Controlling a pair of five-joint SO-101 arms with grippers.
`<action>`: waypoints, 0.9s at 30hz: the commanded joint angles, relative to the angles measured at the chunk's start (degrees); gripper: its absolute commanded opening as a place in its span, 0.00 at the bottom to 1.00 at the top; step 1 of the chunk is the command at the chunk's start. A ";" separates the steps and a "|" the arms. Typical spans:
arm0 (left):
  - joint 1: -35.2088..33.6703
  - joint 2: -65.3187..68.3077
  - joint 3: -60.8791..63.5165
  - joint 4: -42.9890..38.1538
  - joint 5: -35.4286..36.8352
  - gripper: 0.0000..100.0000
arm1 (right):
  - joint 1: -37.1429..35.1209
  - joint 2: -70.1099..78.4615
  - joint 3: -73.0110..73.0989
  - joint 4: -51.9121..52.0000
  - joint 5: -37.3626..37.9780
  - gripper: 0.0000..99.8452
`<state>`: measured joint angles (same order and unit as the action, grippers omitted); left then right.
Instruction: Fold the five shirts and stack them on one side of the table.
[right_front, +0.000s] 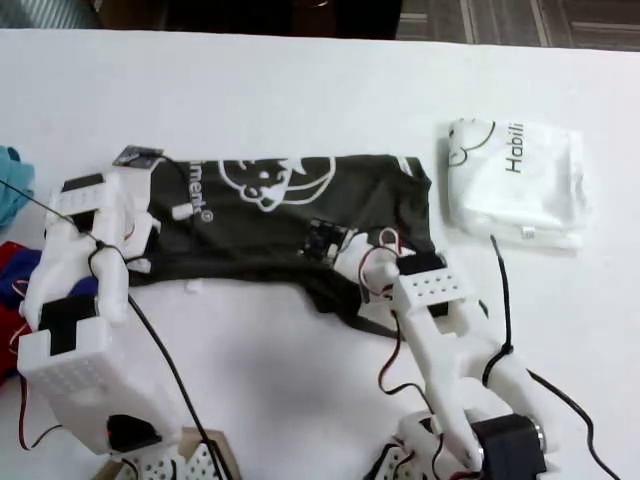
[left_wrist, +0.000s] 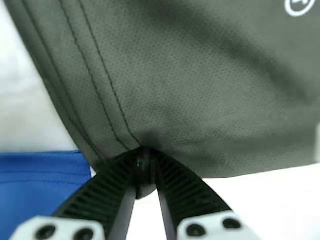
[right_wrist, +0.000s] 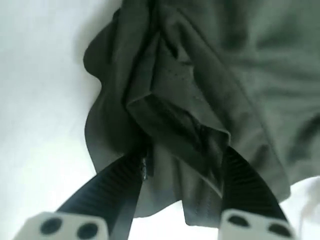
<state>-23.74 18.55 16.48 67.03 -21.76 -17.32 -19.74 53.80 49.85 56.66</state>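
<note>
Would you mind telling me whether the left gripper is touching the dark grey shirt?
Touching: in the left wrist view the left gripper pinches the hem of the dark grey shirt.

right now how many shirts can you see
5: dark shirt mid-table; white folded shirt at right; teal cloth, red cloth and blue cloth at the left edge, partly hidden, probably shirts.

**White table, five cloth items on it**

Table (right_front: 300, 90): dark shirt (right_front: 290, 215) spread around the middle, print up, bunched along its near side. Folded white shirt (right_front: 515, 185) toward the right edge, apart from the dark one. At the left edge: teal cloth (right_front: 10, 180), red cloth (right_front: 12, 258), blue cloth (left_wrist: 40, 175) next to the dark shirt's hem.
</note>
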 joint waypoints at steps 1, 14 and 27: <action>0.09 0.53 0.04 -1.85 -0.44 0.03 | 0.04 -0.84 -0.53 -1.19 0.00 0.22; 0.09 0.53 0.04 -1.93 -0.53 0.03 | 0.48 9.27 -7.74 -3.65 -4.57 0.16; 0.09 0.53 0.04 -1.93 -0.53 0.03 | 0.04 5.85 -8.70 -1.71 -4.84 0.02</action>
<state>-23.74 18.55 16.48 67.03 -21.76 -17.14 -10.59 47.30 46.42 52.18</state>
